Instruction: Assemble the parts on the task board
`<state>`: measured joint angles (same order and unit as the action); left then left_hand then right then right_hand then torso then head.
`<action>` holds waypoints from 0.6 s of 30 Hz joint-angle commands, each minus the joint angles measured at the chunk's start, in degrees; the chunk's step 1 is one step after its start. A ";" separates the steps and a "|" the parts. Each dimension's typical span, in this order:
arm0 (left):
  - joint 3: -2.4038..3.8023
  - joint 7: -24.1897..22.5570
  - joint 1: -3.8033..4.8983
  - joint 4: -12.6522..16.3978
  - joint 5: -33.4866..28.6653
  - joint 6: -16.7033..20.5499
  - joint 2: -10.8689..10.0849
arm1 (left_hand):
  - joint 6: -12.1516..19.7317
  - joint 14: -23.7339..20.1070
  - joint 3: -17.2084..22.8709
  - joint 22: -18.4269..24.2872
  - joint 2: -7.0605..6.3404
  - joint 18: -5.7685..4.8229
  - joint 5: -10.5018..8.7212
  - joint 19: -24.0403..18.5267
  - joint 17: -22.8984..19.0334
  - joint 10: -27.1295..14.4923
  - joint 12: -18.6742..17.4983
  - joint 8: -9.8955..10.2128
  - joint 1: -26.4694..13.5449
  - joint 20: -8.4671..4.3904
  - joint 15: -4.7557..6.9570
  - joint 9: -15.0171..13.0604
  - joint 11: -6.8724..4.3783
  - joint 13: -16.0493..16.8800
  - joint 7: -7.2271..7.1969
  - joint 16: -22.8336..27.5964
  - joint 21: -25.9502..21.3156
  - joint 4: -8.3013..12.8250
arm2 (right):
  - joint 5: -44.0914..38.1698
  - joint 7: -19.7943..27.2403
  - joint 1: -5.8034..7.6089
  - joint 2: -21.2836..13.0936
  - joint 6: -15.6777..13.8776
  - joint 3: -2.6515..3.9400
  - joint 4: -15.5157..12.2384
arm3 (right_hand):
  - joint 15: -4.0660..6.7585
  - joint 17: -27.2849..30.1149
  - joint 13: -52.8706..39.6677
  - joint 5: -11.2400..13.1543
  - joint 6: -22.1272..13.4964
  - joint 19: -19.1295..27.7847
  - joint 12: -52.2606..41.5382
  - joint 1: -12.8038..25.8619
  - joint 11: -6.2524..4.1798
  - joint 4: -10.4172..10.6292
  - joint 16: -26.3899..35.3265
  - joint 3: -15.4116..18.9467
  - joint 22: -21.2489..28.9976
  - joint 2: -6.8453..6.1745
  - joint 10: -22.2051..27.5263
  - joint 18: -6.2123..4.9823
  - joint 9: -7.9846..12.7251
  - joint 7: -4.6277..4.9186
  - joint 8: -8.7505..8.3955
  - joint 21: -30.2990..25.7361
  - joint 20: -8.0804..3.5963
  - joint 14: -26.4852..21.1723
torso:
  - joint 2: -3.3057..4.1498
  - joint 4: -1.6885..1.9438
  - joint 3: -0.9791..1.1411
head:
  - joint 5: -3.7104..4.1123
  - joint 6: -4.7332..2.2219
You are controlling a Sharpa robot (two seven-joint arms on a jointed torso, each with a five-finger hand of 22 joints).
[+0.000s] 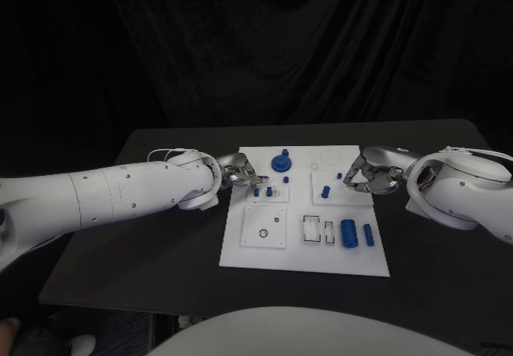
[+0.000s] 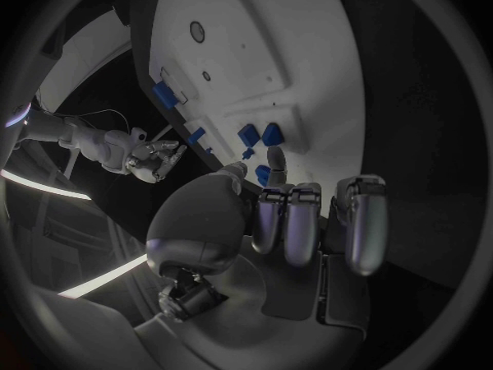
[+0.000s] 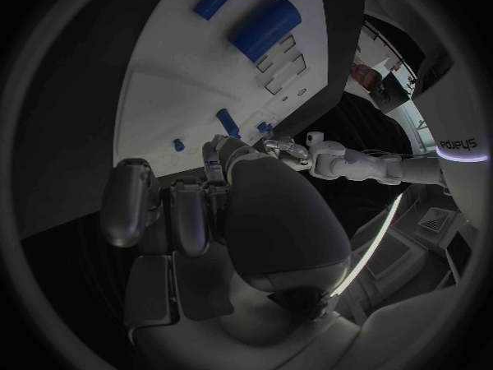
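Head view: the left hand (image 1: 242, 173) hovers at the left edge of the task board (image 1: 241, 256), fingers curled inward with nothing visibly between them. The right hand (image 1: 371, 176) hovers at the board's right edge beside two small blue pegs (image 1: 333, 182), fingers likewise curled; it visibly holds nothing. In the left wrist view the left hand's fingertips (image 2: 298, 222) lie just beside a cluster of small blue pieces (image 2: 261, 135) standing on a raised plate of the board, apparently not touching them.

Outward from the hands, a knobbed blue part (image 1: 282, 162) stands near the board's far edge; a thick blue cylinder (image 1: 348, 232) and a slimmer blue rod (image 1: 369, 235) lie on the board's near right portion, next to rectangular recesses (image 1: 311, 229). A square plate with a round hole (image 1: 264, 226) occupies the near left.

The step in hand is judged to be a pick of a small part near either hand. It would best be done by spreading the fingers before descent and closing on one piece alone, since neighbouring pieces stand close.

The black surface (image 1: 150, 245) offers open room on both sides of the board for withdrawal; the board's middle lies between the hands, so only one should work there at a time.
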<state>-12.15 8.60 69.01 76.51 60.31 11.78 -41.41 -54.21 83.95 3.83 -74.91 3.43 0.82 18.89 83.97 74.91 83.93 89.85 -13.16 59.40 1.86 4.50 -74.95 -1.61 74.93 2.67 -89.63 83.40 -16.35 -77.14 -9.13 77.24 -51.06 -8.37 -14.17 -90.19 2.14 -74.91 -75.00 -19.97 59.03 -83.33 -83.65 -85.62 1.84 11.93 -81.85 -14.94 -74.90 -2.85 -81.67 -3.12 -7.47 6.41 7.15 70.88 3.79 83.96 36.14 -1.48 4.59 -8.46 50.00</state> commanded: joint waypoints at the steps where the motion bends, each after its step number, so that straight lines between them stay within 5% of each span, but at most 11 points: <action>1: 0.06 -14.05 -0.04 0.34 2.27 13.80 -0.42 | 0.90 6.05 0.24 -12.91 -1.06 0.84 0.41 2.89 15.09 6.07 0.15 -0.33 2.20 0.40 -0.43 -1.49 0.47 15.07 0.15 -0.37 0.27 0.01 | -0.10 0.12 -0.12 -0.44 -1.63 0.03 -0.40 | 0.09 -5.45 -4.78 -0.29 0.26 0.28 0.22 -0.13 -0.08 0.17 0.16 -0.29 -9.57 0.47 0.32 -1.01 -0.06 0.03 -0.18 0.04 0.13 3.15 | 0.02 0.04 -0.02 | 0.03 0.00; 7: 0.06 -22.07 -0.04 0.43 9.53 24.40 -1.15 | 3.33 6.05 0.36 -12.51 -2.91 1.13 2.65 1.98 15.09 6.07 0.15 -0.32 6.18 0.98 -1.09 -1.40 1.10 15.07 0.83 -0.37 -0.84 -0.36 | -0.09 0.74 -0.11 -1.12 -2.92 0.04 -0.82 | 0.10 -5.51 -4.89 -0.41 0.39 0.22 0.15 -0.01 -0.10 0.20 0.11 -0.23 -9.61 0.38 0.21 -0.99 -0.09 0.00 -0.12 0.17 0.13 3.18 | 0.10 -0.02 -0.08 | 0.19 0.00; 12: 0.06 -25.79 -0.04 0.17 11.61 27.65 -1.32 | 7.69 6.05 1.62 -11.36 -3.71 1.97 2.57 -1.02 15.09 4.97 -1.15 0.30 10.88 2.33 -2.53 -1.46 2.55 14.55 2.41 -0.37 -4.23 -0.30 | -0.09 0.98 -0.10 -1.52 -3.37 0.04 -1.01 | 0.12 -5.50 -4.91 -0.49 0.49 0.19 0.13 0.12 -0.11 0.27 0.11 -0.17 -9.63 0.33 0.18 -0.97 -0.11 -0.03 -0.08 0.22 0.12 3.19 | 0.16 0.00 -0.02 | 0.25 0.00; 15: 0.07 -27.63 -0.04 -0.25 12.13 26.00 -1.04 | 13.10 4.29 3.94 -9.21 -4.27 3.48 1.90 -7.68 14.00 -2.90 -8.58 -0.21 15.57 3.50 -4.00 -1.61 3.75 11.69 3.55 1.21 -10.71 -0.24 | -0.09 1.17 -0.10 -1.62 -3.63 0.04 -0.99 | 0.13 -5.51 -4.90 -0.52 0.55 0.19 0.13 0.19 -0.12 0.30 0.11 -0.15 -9.63 0.31 0.18 -0.97 -0.13 -0.05 -0.05 0.22 0.12 3.19 | 0.24 0.04 0.03 | 0.27 0.00; 17: 0.07 -28.61 -0.04 -0.74 12.29 24.10 -0.54 | 17.68 -5.19 6.55 -6.07 -4.46 5.20 1.49 -19.29 9.93 -22.30 -24.12 -0.95 19.49 4.76 -6.28 -1.24 5.78 5.92 4.44 6.85 -20.52 0.16 | -0.09 1.29 -0.09 -1.64 -3.76 0.04 -0.94 | 0.13 -5.51 -4.90 -0.52 0.55 0.19 0.13 0.19 -0.12 0.30 0.11 -0.15 -9.63 0.31 0.18 -0.97 -0.13 -0.05 -0.05 0.22 0.12 3.19 | 0.21 0.01 0.07 | 0.26 0.00; 18: 0.07 -29.11 -0.04 -1.06 12.35 23.12 -0.21 | 18.63 -11.01 8.72 -5.15 -4.74 5.20 0.59 -24.09 7.83 -33.68 -33.77 -0.35 21.69 5.90 -7.72 -0.22 7.28 1.64 5.03 9.31 -23.61 0.16 | -0.09 1.35 -0.09 -1.66 -3.82 0.04 -0.93 | 0.13 -5.51 -4.90 -0.52 0.55 0.19 0.13 0.19 -0.12 0.30 0.11 -0.15 -9.63 0.31 0.18 -0.97 -0.13 -0.05 -0.05 0.22 0.12 3.19 | 0.20 0.03 0.07 | 0.29 0.00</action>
<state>-12.13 -15.28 69.00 75.65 70.57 35.07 -42.10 -36.71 76.81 11.10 -74.91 -1.09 5.37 20.02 63.99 74.90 58.66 63.22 -13.83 79.44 6.99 -2.18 -74.94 4.65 74.93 7.28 -82.32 62.80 -16.26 -77.13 -8.42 77.24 -52.64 -10.66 -14.17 -91.02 2.15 -74.91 -74.99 -20.19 59.03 -83.33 -83.65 -85.62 1.84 11.93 -81.85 -14.94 -74.90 -2.85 -81.67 -3.12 -7.52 6.41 7.15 70.88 3.79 83.96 36.33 -1.48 4.58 -8.21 50.00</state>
